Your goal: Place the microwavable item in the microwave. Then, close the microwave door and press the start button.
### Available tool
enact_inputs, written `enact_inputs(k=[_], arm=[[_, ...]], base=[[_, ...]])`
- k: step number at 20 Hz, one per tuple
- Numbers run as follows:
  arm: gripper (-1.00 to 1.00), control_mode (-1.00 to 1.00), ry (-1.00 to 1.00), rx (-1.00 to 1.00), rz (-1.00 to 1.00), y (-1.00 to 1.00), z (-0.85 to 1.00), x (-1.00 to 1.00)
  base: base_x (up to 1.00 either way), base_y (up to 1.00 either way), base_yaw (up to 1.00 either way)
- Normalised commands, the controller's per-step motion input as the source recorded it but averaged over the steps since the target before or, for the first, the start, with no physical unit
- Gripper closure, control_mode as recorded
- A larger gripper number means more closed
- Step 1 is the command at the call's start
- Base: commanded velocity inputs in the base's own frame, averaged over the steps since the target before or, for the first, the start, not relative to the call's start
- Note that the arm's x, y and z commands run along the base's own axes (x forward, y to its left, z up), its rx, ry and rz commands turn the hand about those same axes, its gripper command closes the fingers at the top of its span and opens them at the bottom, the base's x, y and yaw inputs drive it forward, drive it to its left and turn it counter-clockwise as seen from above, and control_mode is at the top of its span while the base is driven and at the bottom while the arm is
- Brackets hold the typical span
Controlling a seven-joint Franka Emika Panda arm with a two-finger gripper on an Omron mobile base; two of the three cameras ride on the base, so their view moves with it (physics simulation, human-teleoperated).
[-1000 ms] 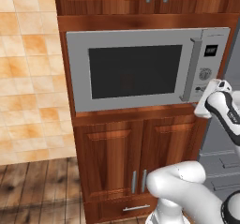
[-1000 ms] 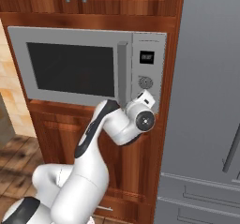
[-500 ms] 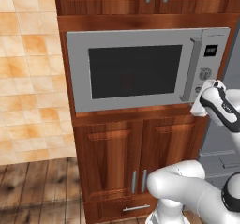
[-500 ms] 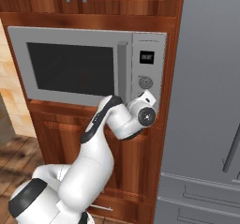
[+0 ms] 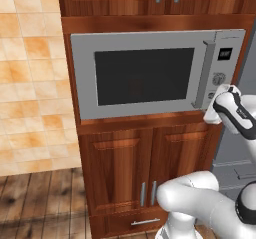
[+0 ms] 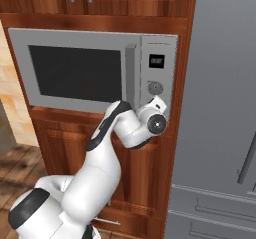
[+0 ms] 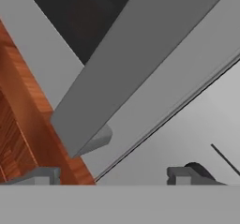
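End effector [image 5: 216, 104], fingertips spread, we find up against the microwave [image 5: 150, 40]'s lower right panel, beside its shut door [image 5: 142, 75] — placed, we judge, for the start button.

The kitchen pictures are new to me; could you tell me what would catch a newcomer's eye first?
The big silver microwave set in the wooden cabinets, its door shut with a dark window. Next, the white arm's gripper raised to the control panel at the microwave's right, just below the dial.
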Motion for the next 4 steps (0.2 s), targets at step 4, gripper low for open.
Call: enact_inputs(k=[4], arm=[[-1.00, -1.00, -0.01, 0.00, 0.00, 0.00, -0.07, 0.04]], base=[[0.00, 0.00, 0.00]])
